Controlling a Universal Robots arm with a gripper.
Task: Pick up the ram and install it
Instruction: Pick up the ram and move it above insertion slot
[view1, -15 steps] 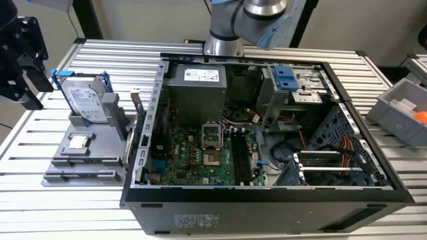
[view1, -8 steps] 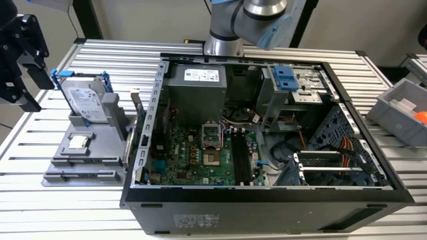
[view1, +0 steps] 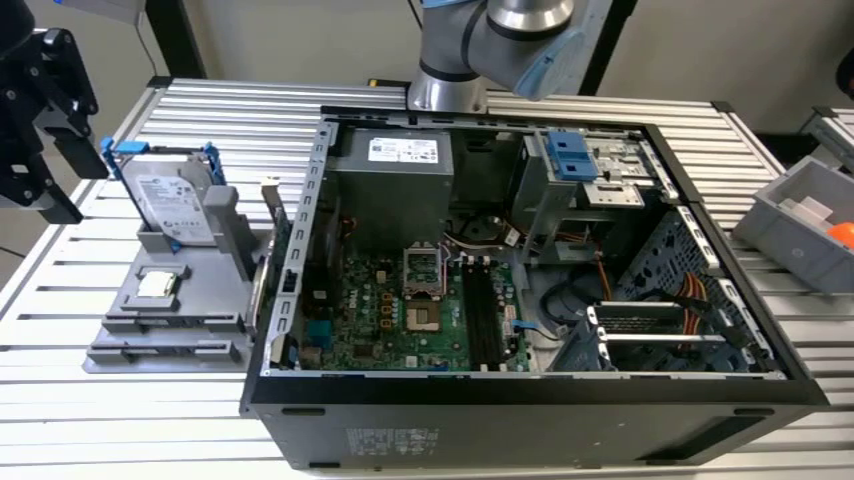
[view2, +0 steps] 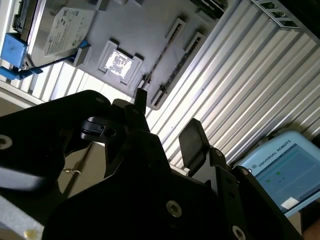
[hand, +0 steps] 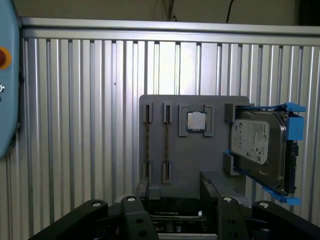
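Two ram sticks stand edge-on, thin and dark, in slots of a grey holder (hand: 195, 165): one ram stick (hand: 147, 145) and a second (hand: 166, 145) beside it. In the second wrist view the same sticks (view2: 162, 52) lie along the holder (view2: 145, 30). My gripper (hand: 177, 192) is open, its black fingers (hand: 212, 186) apart with nothing between them, hovering off the holder's near edge. Its fingertips (view2: 141, 100) stand apart from the sticks. In the exterior view the gripper (view1: 47, 120) hangs at the far left, above the holder (view1: 174, 300). The motherboard's long black slots (view1: 481, 312) lie in the open case.
On the holder sit a hard drive (hand: 260, 150) in a blue carrier and a processor chip (hand: 196, 121). The open computer case (view1: 534, 400) fills the slatted table's middle. A grey bin (view1: 807, 225) stands at the exterior view's right. A blue pendant (view2: 282, 170) lies beside the table.
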